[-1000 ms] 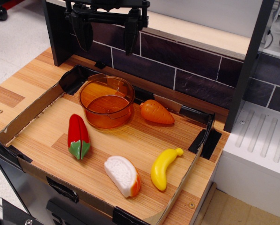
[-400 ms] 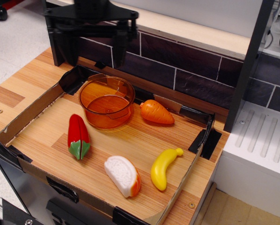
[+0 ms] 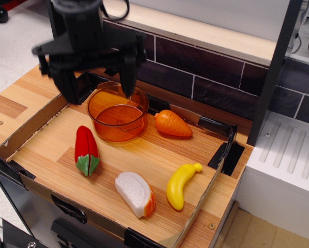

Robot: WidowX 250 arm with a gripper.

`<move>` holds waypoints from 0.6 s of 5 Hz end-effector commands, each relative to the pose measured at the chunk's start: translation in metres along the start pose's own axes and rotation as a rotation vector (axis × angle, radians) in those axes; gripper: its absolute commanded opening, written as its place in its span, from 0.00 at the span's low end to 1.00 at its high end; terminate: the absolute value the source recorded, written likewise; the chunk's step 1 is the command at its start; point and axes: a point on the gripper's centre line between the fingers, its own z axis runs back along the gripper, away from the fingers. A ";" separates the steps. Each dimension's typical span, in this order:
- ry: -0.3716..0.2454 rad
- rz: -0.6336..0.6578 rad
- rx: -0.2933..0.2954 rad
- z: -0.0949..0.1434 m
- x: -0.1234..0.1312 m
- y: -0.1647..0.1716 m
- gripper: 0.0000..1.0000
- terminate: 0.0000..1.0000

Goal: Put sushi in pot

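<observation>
Sushi: the white-topped, orange-bottomed toy sushi (image 3: 135, 194) is lying on its side near the front edge of the wooden tray (image 3: 159, 160), untouched and nearest the camera.
Banana: the yellow banana (image 3: 179, 185) is lying just beside the sushi on its right, apart from it but close.
Pepper: a red pepper with a green tip (image 3: 86, 151) is resting to the left, between the sushi and the pot.
Carrot: the orange carrot (image 3: 172, 124) is sitting just beside the pot on its right.
Pot: the translucent orange pot (image 3: 118, 114) is standing upright toward the back of the tray, with nothing in it.
Gripper: the black gripper (image 3: 95, 85) is hanging over the pot's back rim with its fingers spread wide apart and nothing between them, blurred as if moving.
Progress: by my reading, the reach is only starting; the sushi is sitting well apart from the gripper.
Risks: the gripper's low fingers look likely to clip the pot's rim and shove or tip it on the way forward. A wide, off-centre close may catch the banana too. The sushi's rounded, ribbed top may be slipping out of a shallow pinch.
</observation>
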 end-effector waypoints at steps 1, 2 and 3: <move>0.040 0.159 0.060 -0.019 -0.042 -0.010 1.00 0.00; 0.085 0.231 0.066 -0.029 -0.056 -0.016 1.00 0.00; 0.111 0.317 0.059 -0.042 -0.062 -0.020 1.00 0.00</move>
